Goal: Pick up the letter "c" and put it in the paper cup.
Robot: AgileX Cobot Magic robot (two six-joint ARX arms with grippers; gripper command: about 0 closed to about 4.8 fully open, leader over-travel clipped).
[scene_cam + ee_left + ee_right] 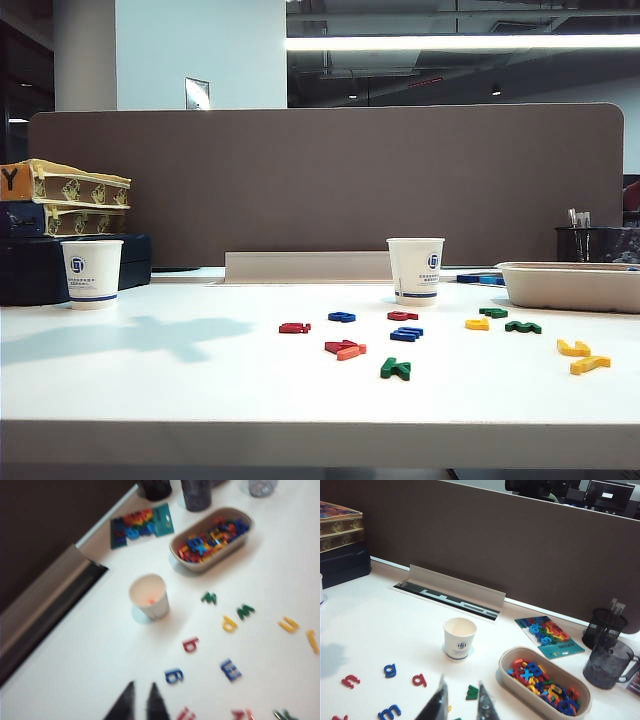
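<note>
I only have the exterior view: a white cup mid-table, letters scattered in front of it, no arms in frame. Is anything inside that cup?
Observer: Yes. The left wrist view looks down into the paper cup and shows a small orange-red piece on its bottom. It is too blurred to read the shape.
Operator: Where is the left gripper?
Observer: The left gripper hangs high up, well away from the letters. Its fingers are close together with a narrow gap and nothing between them.
Operator: And the right one?
Observer: The right gripper is also high up, away from the letters, on the near side of the cup, with its fingers nearly closed and empty.
</note>
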